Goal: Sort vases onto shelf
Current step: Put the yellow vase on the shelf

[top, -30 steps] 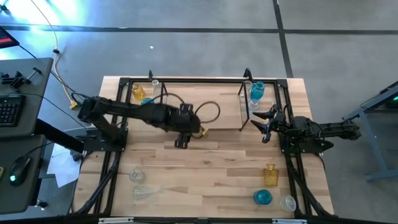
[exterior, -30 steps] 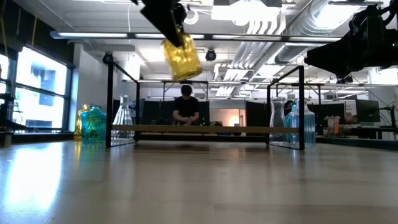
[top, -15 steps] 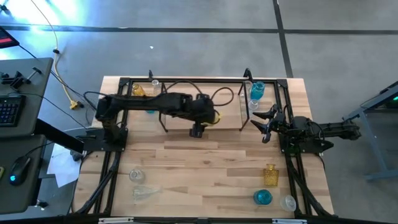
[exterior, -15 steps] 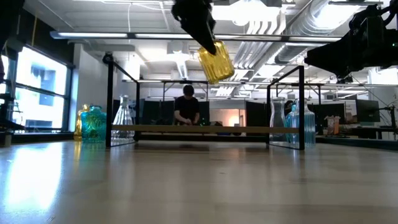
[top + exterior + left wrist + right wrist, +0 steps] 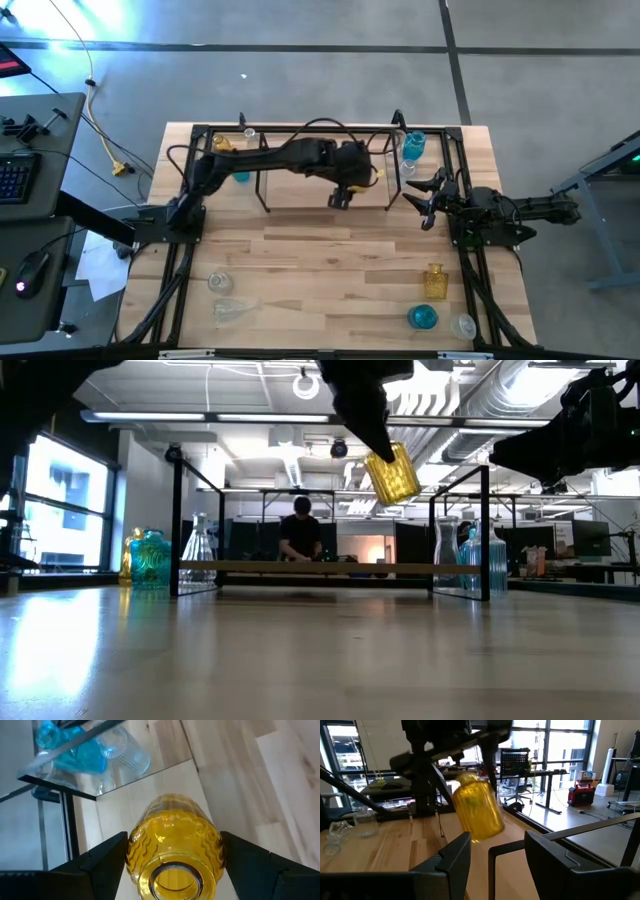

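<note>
Step in hand: we judge this to be the carry-to-shelf phase; the left gripper [image 5: 352, 183] holds a yellow vase [image 5: 392, 473] in the air over the right half of the shelf [image 5: 300, 207].

Left jaws: clamped on the yellow vase, one finger on either side of its ribbed body (wrist view shows both pressed against the glass, mouth toward the camera).

Right gripper [image 5: 424, 197]: waits just off the shelf's right end, jaws spread and empty.

Vase position: well above the shelf floor in the low view, tilted, base leading down and to the right.

On the table just outside the shelf: a blue vase [image 5: 413, 146] at the right end with clear glass beside it; an amber vase [image 5: 222, 147] and a teal one at the left end.

Also on the table: a second amber vase [image 5: 434, 282], a blue one [image 5: 422, 317] and clear pieces near the front edge.

Next move, our judgement: bring the vase upright, lower it between the black rods onto free wooden floor, then part the fingers (clearance to the blue vase looks tight).

Vase look: translucent amber-yellow glass, wavy ribbing, rounded-square body, short open neck.
</note>
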